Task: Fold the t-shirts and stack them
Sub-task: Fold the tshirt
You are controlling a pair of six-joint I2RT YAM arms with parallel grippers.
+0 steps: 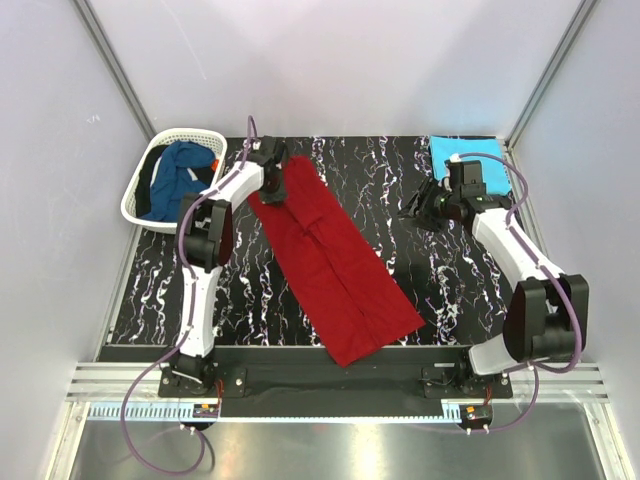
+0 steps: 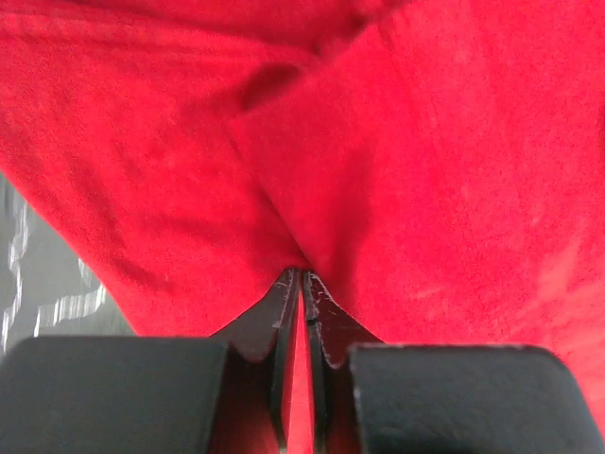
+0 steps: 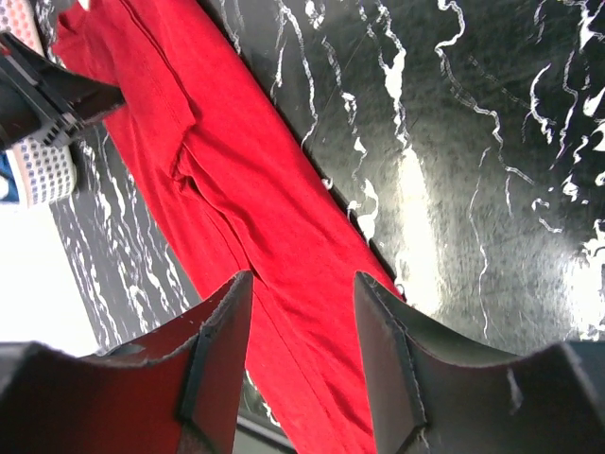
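because the red t-shirt [image 1: 335, 265] already lies as a long narrow strip, running diagonally across the black marbled table [image 1: 430, 285] from the far left toward the near edge, its sides look tucked in, and the step in hand seems to be the lengthwise fold. the left gripper [image 1: 272, 187] sits at the strip's far end, and its wrist view shows why: the jaws are pressed almost together with a thin fold of red cloth caught between them. a pinch at that end would let the arm carry it over toward the near hem.

the right gripper [image 1: 424, 207] hangs over bare table to the right of the strip, well apart from it, with its jaws spread wide and nothing between them. from there its camera looks down along the shirt. it is probably parked out of the way so the cloth can move freely, or ready to pin the near half.

the turquoise t-shirt [image 1: 465, 152] lies flat in the far right corner, seemingly folded and serving as the start of the stack. the dark blue t-shirt [image 1: 180, 180] is bundled in the white basket [image 1: 190, 134] at the far left, not yet folded. i judge the task roughly midway: one shirt placed, the red one partly folded, others waiting.
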